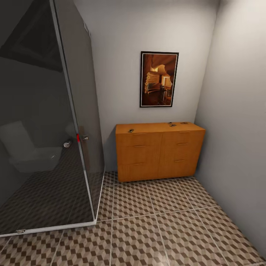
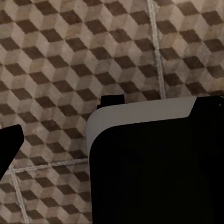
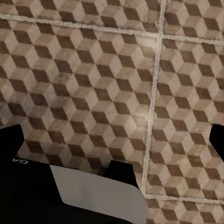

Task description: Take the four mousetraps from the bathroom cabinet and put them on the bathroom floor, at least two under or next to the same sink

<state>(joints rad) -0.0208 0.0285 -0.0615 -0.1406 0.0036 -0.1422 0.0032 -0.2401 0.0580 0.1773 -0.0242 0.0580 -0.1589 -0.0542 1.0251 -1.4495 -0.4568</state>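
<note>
Orange-brown wood fills the far corner of the bathroom, where the cabinet [image 1: 159, 151] stands against the wall beneath a framed picture [image 1: 159, 79], its right end close to the side wall. The mousetraps lie on its top: one [image 1: 130, 130] near the front-left corner, the others [image 1: 173, 125] clustered toward the right end (too small to count with certainty). None has reached the bathroom floor [image 1: 147, 229], so the robot appears to be on its approach. A dark glass shower screen [image 1: 51, 122] narrows the left side, leaving an open tiled lane to the cabinet's front. Both wrist cameras look down at floor tiles; both arms' fingers appear spread.
</note>
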